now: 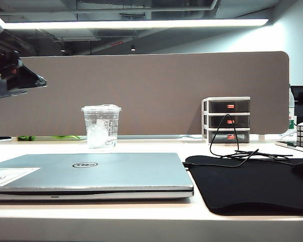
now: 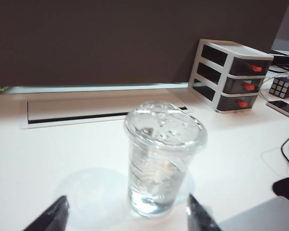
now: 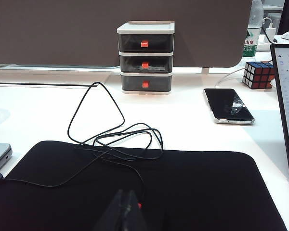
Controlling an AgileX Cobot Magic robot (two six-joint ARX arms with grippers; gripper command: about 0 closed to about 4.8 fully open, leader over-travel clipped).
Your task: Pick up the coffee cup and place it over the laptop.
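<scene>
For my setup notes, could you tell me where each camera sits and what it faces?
Exterior: low at the table edge, facing the laptop, coffee cup and divider; an arm upper left.
Left wrist: over the cup, left gripper open.
Right wrist: over the black mat, right gripper shut.
Shared: drawer unit.

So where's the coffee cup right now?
The cup stands on the white table, left of centre in the exterior view, behind the closed laptop and before the grey partition. The open left gripper faces it, not touching.
</scene>
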